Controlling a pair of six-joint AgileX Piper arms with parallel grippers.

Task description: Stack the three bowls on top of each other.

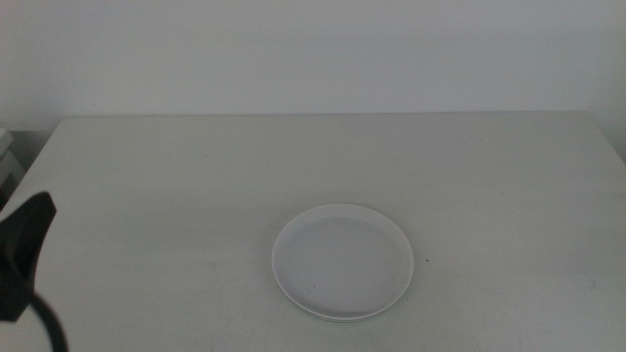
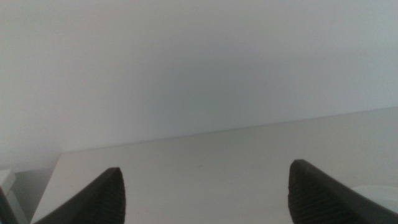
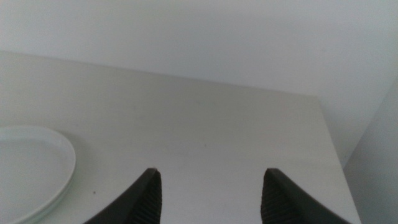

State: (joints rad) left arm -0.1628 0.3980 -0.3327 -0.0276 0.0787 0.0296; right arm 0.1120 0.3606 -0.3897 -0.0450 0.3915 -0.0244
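Observation:
A stack of shallow round bowls (image 1: 342, 262) sits on the table a little right of centre, toward the front. The top one looks white, and at least one more rim peeks out under its front edge. I cannot tell the lower bowls' colours or how many there are. My left gripper (image 1: 23, 249) hangs at the left edge of the middle view, far from the stack; its jaws are wide open and empty (image 2: 205, 183). My right gripper (image 3: 211, 180) is open and empty, out of the middle view. The stack's edge shows in the right wrist view (image 3: 37, 168) and faintly in the left wrist view (image 2: 380, 196).
The pale table (image 1: 196, 176) ends at a white wall (image 1: 313, 49) at the back. A white object (image 1: 6, 161) stands just off the table's left edge. The table's right edge shows in the right wrist view (image 3: 333, 143).

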